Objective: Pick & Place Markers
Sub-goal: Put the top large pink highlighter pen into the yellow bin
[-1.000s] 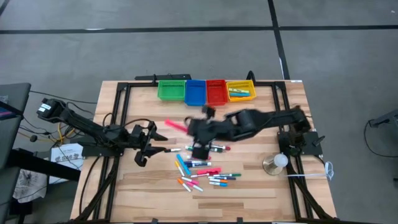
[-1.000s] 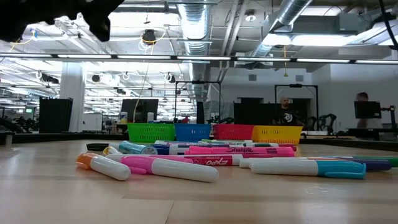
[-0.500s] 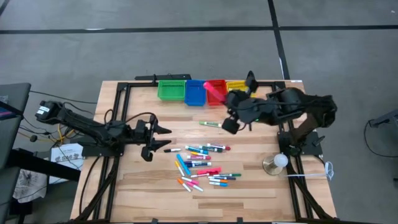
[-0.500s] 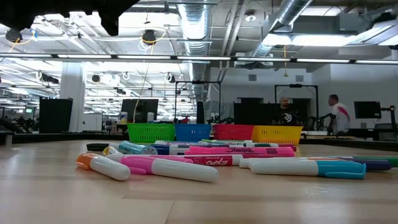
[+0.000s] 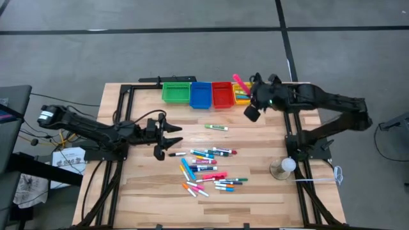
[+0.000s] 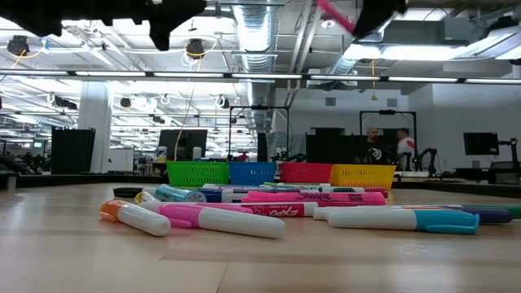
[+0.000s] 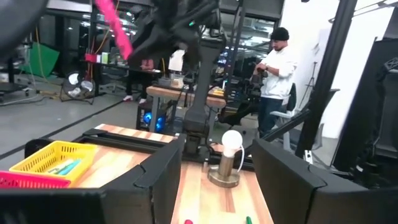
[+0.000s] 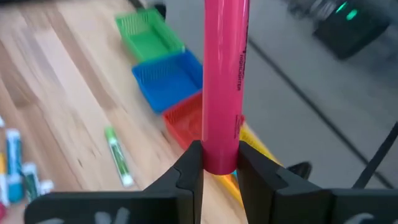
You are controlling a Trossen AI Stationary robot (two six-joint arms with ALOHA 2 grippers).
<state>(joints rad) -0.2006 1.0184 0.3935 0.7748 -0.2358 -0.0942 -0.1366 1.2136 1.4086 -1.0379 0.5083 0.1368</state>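
— Holding what, up by the bins?
— Pink marker (image 8: pixel 222 81), pinched at its lower end between the right gripper's (image 8: pixel 219 163) two fingers (image 8: pixel 188 168), standing up out of the grip. Seen from above, raised over the table's far edge, just above the yellow bin (image 5: pixel 248 93), tip slanting toward the red bin (image 5: pixel 222 94).

— And the other markers?
— Lying loose on the wooden table (image 5: pixel 268 185). Main cluster of markers (image 5: pixel 208 169) spread near the middle: blue, pink, orange, green and white barrels, some touching, some crossing. One green-and-white marker (image 5: pixel 216 128) alone, apart from the cluster, nearer the bins. Up close in the low view, a pink-and-white marker (image 6: pixel 220 218) and a white one with a teal cap (image 6: pixel 403 218) at the front.

— Anything already in the bins?
— Yellow bin carries a few markers, teal among them. Green bin (image 5: pixel 175 92) and blue bin (image 5: pixel 200 94) beside it in one row, all four touching along the far edge; contents hard to tell.

— Left side?
— Left gripper (image 5: pixel 171 138) high over the table, just left of the cluster, fingers spread apart, nothing between them. Pointing across toward the right arm.

— Beyond the table?
— Small lamp-like stand with a white bulb (image 5: pixel 287 165) near the right arm's base. Person in a white top (image 7: pixel 273 62) standing in the room behind.
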